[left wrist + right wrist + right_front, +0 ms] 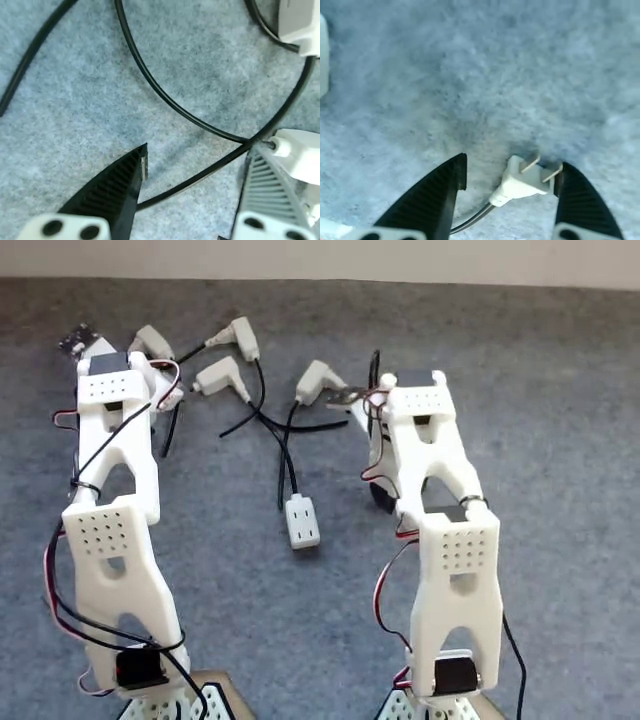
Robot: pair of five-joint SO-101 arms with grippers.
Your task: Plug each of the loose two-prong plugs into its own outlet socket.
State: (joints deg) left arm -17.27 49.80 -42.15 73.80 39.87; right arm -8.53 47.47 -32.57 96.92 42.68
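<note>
I am working over a desk (560, 390) covered in a fuzzy grey-blue, carpet-like fabric. A strip of pale wall (400, 260) is running along its far edge. Both of my white arms are stretching from their bases at the near edge toward the far side.

My right fingers (512, 169) are spreading open just above the fabric, gripping nothing. Between them a small white two-prong plug (522, 182) is lying on the fabric, its two flat metal prongs pointing away from its thin dark lead. The prong end is sitting just beside one black fingertip, while the other fingertip is standing apart from the plug.

My left fingers (200, 152) are also gaping open and holding nothing. Black cords (165, 100) are curving across the fabric beneath them, one crossing the gap between the tips. A white plug body (300, 155) is lying just beside the tip of my pale finger.

From the high view, the white rectangular outlet block (302, 521) is lying flat in the middle of the desk between my two arms, its own lead running off toward the far side. Other white angled plugs (222, 375) are lying loose on the fabric near the far edge, well apart from the block, their leads tangling together.
</note>
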